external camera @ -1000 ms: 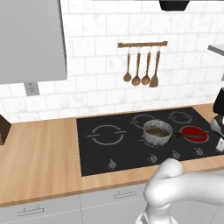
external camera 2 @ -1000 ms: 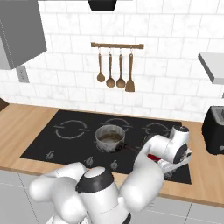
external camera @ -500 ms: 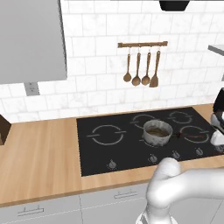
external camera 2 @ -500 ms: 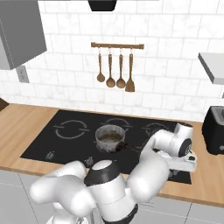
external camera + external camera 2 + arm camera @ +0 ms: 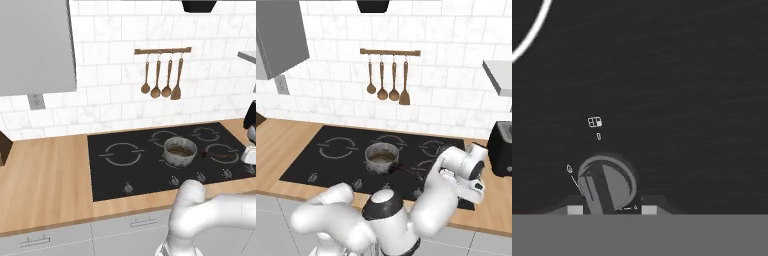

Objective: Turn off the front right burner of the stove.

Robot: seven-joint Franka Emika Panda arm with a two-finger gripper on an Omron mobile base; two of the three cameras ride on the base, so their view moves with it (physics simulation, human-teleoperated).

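The wooden surface point(image 5: 45, 185) carried the stove point(image 5: 145, 172), a black glass cooktop set toward its right end, below a white tiled wall. A grey cabinet point(image 5: 35, 45) hung at the upper left, and a wooden rail of four hanging utensils point(image 5: 162, 75) sat on the wall behind the stove. A black toaster point(image 5: 500, 148) stood at the right edge of the surface. A small steel pot point(image 5: 180, 151) rested near the stove's middle, just left of the front right burner point(image 5: 221, 152), which showed grey arcs with a faint red tinge at the stove's right end. In the right base view the arm's white wrist covered most of that burner and the right end of the knob row.

The hand view looked straight down on black glass, with one silver knob point(image 5: 607, 185) between the gripper point(image 5: 608, 210) tips and small white markings beside it, too small to read. The jaws sat close on either side of the knob; whether they clamped it could not be told.
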